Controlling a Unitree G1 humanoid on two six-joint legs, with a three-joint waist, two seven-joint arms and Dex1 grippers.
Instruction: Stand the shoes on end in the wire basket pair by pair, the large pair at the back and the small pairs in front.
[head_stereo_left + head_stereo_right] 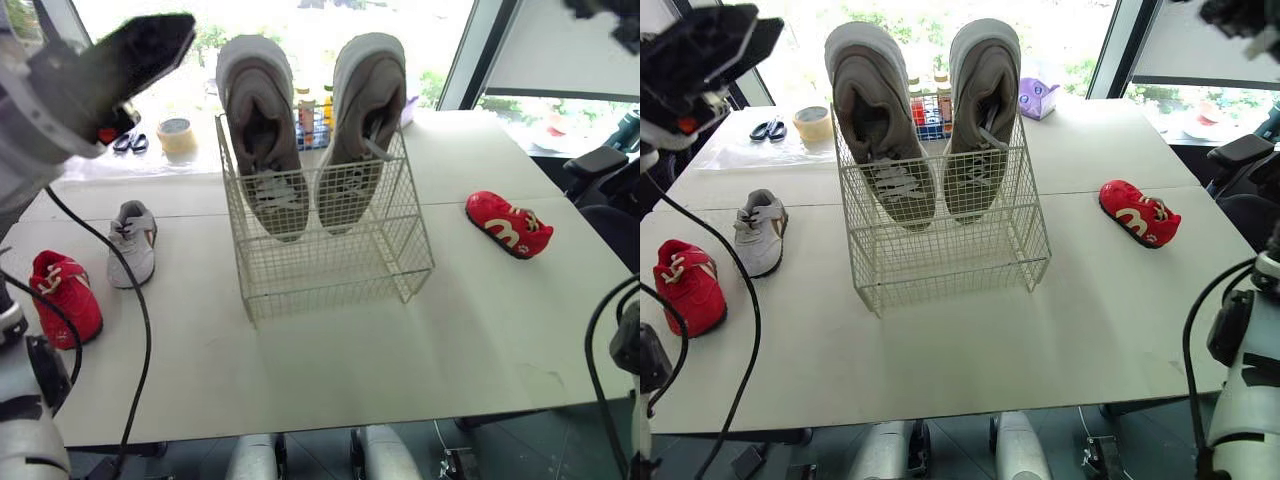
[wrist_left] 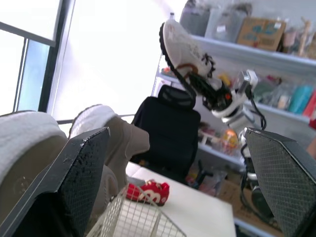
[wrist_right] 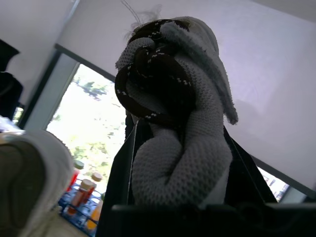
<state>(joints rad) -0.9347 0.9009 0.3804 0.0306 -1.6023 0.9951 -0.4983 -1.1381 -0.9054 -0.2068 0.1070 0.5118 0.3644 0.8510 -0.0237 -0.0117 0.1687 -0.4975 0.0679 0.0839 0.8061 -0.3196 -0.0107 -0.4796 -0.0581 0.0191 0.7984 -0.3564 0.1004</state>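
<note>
- I see the wire basket (image 1: pixel 330 270) at the middle of the bench (image 1: pixel 420 350). The large grey pair (image 1: pixel 310 130) stands toe-down along its far side.
- A small white knit shoe (image 2: pixel 185 47) is high in the air, clamped in my right claw (image 3: pixel 180 128).
- My left claw (image 2: pixel 176 133) is raised left of the basket, its fingers wide apart.
- On the bench, a small grey-white shoe (image 1: pixel 132 243) and a red shoe (image 1: pixel 67 295) lie left of the basket.
- A second red shoe (image 1: pixel 508 224) lies to the basket's right.
</note>
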